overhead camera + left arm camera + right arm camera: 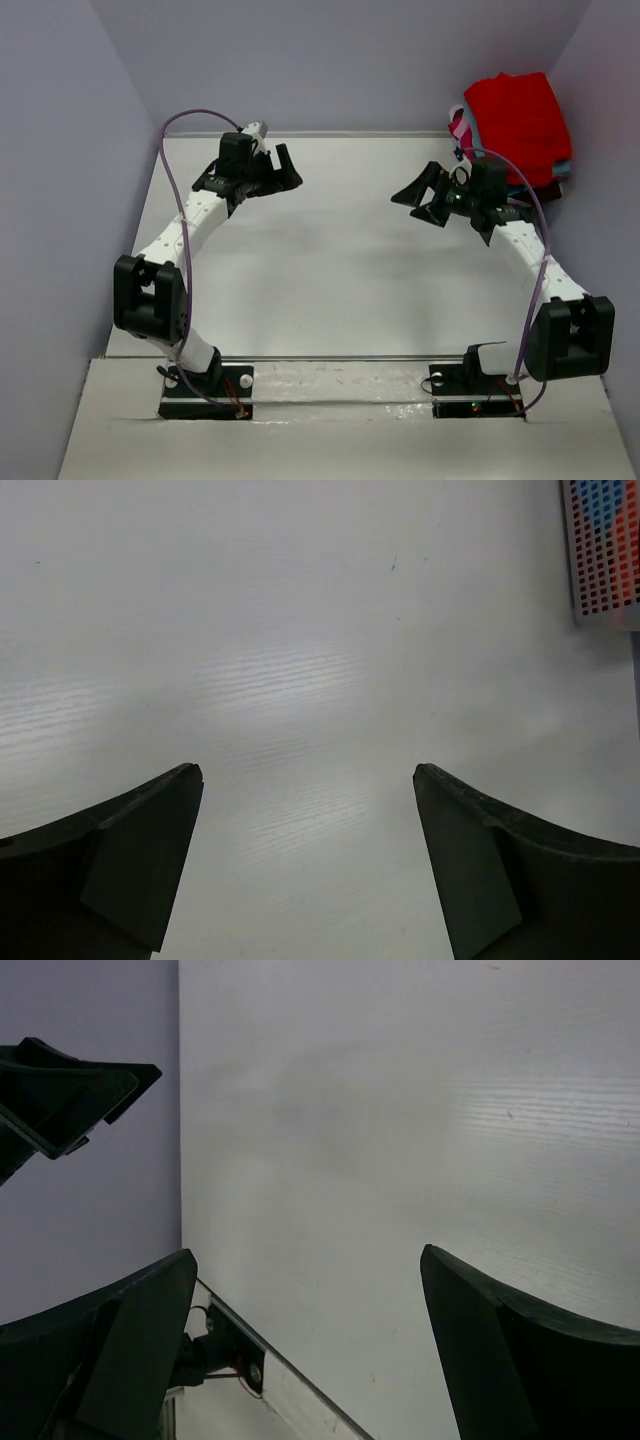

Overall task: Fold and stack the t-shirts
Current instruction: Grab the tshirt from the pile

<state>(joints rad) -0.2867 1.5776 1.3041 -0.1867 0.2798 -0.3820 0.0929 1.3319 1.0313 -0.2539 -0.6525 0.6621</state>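
Top external: t-shirts (518,118) bunched in a heap at the far right corner of the counter (350,290). Red on top, pink and blue edges showing; no long axis readable. Left pincer (283,168) far left, aimed right. Right pincer (425,200) near heap, aimed left. Both wide, empty.

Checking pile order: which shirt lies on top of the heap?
The red shirt; it covers the others, with slivers of a pink shirt and a blue shirt showing at its edges.
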